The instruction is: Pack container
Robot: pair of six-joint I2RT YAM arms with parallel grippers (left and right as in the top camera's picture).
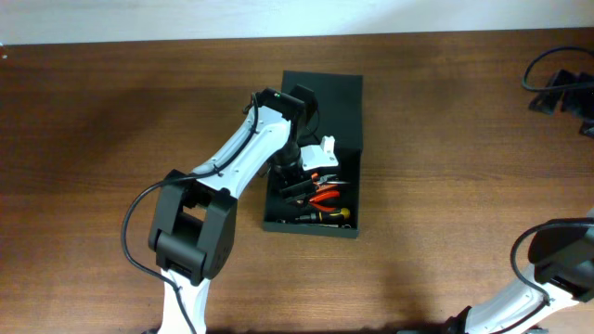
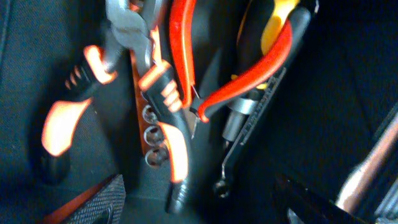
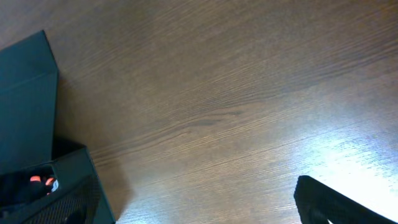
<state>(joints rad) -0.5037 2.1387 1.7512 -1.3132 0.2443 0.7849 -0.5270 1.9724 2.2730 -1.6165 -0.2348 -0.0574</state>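
The container (image 1: 320, 88) is a dark rectangular box, lid flap open at the far side, lying mid-table. It holds several hand tools: orange-and-black pliers (image 2: 165, 118), red-handled cutters (image 2: 249, 74), a yellow-handled tool (image 2: 277, 22) and a small wrench (image 2: 233, 162). My left gripper (image 1: 291, 174) reaches down into the box. In the left wrist view it (image 2: 199, 199) is open and empty just above the tools. My right gripper (image 3: 186, 196) is open and empty over bare table, right of the container (image 3: 25, 106).
The table (image 1: 111, 102) is brown wood. A white part of my left gripper is over the box. My right gripper and its cable are above the table at the far right edge. The right arm's base (image 1: 557, 264) is at the near right.
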